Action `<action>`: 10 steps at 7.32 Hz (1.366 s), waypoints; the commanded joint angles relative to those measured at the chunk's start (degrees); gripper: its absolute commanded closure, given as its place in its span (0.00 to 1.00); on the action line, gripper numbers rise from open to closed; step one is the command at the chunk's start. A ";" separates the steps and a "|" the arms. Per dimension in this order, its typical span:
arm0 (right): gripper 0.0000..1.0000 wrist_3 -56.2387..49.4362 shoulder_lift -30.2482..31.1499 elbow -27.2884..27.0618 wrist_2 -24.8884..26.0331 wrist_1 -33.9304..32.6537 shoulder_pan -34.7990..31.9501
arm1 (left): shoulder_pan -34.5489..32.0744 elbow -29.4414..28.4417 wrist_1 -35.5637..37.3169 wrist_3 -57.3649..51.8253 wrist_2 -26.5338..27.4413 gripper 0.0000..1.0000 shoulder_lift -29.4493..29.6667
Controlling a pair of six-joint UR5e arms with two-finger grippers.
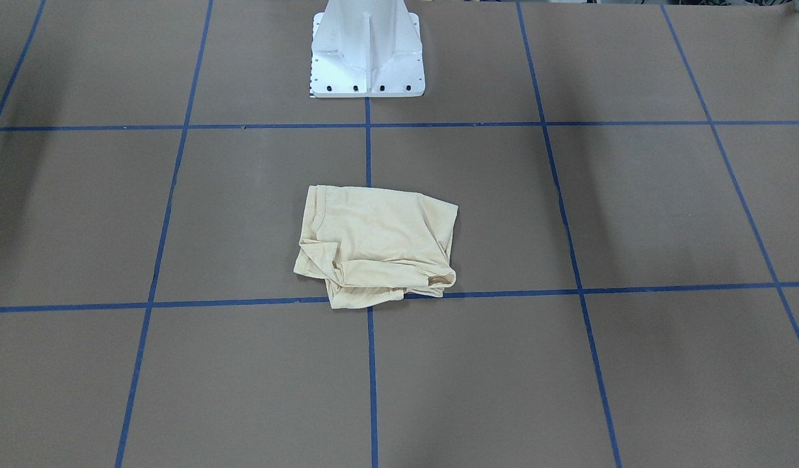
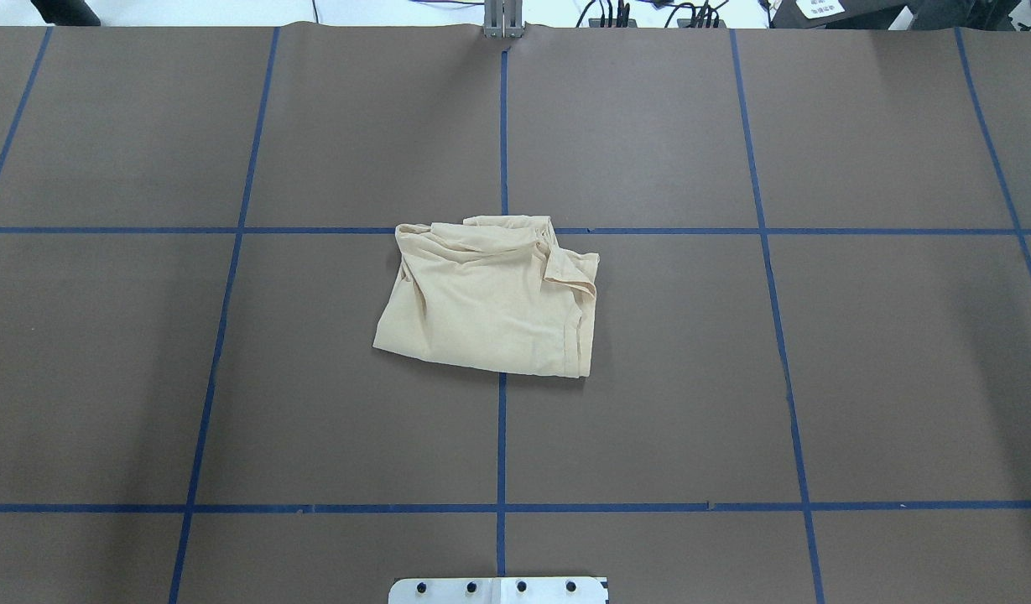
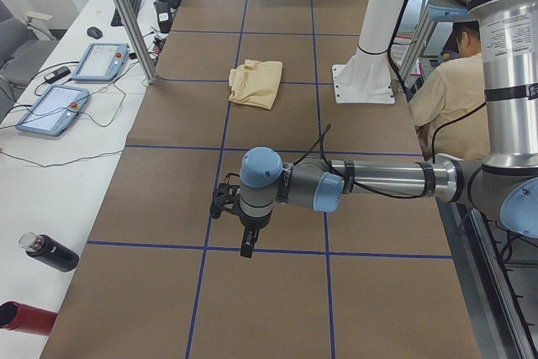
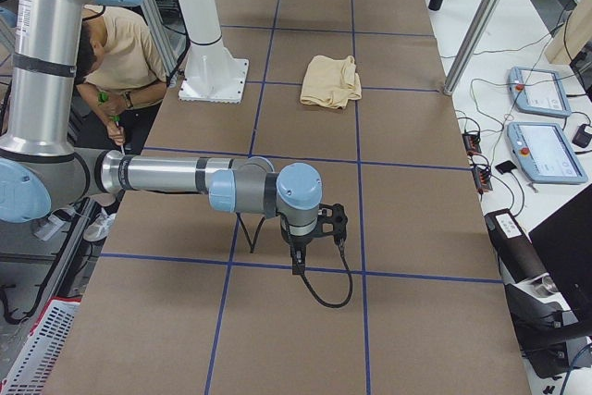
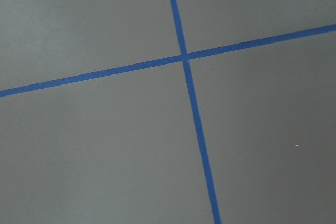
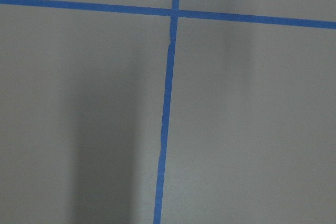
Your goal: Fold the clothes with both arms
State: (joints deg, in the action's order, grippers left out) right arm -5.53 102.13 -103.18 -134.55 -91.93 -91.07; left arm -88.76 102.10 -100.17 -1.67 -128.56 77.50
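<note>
Overhead exterior shows the cream T-shirt (image 2: 490, 298), loosely folded, lying on the counter (image 2: 733, 377) out ahead of the white pedestal base (image 2: 498, 590). The left pincer (image 3: 245, 241) and right pincer (image 4: 298, 261) hang far to either side of that base; I cannot tell how wide either stands.

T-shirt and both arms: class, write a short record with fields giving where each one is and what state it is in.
T-shirt: cream, folded into a rumpled packet, midway along the table, over a crossing of blue tape lines
Print: not showing
Left gripper: above bare table near one end, far from the T-shirt
Right gripper: likewise, opposite end
Gripper opening: cannot tell for either
</note>
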 commanded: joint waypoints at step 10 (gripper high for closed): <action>0.00 -0.09 0.00 0.08 0.25 0.00 0.02 | -1.77 -0.76 -0.38 0.00 2.35 0.00 -1.04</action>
State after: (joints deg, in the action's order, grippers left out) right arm -5.63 102.13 -103.17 -134.30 -91.93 -91.06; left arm -90.53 101.37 -100.54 -1.70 -126.22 76.43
